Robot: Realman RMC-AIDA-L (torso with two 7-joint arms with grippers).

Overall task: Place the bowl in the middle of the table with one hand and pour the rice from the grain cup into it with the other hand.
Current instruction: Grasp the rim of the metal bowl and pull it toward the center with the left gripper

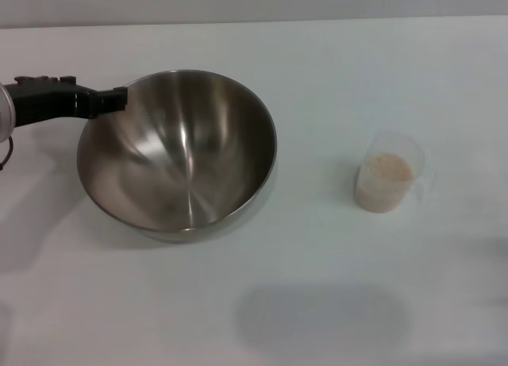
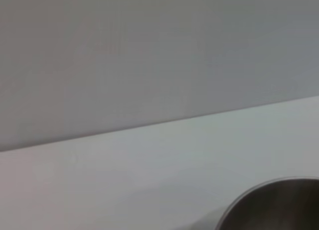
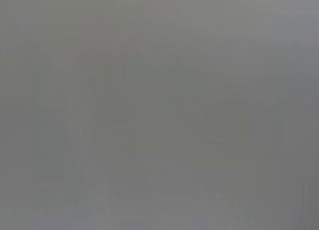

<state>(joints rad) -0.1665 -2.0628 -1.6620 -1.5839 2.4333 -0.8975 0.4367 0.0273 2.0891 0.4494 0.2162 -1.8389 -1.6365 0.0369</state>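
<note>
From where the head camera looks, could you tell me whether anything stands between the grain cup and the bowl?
Nothing visible does. Only bare table lies between the grain cup, upright with its rice inside, and the bowl. The left gripper is at the bowl's far-left rim; the right gripper is out of view.

We see our left gripper (image 1: 119,101) at the bowl's (image 1: 177,153) far-left rim on the table (image 1: 317,64); well right, the cup (image 1: 389,175) holds rice (image 1: 386,174).

Silver bowl (image 1: 178,156), beige rice (image 1: 385,175), white table (image 1: 317,80), blk left claw (image 1: 119,100).
</note>
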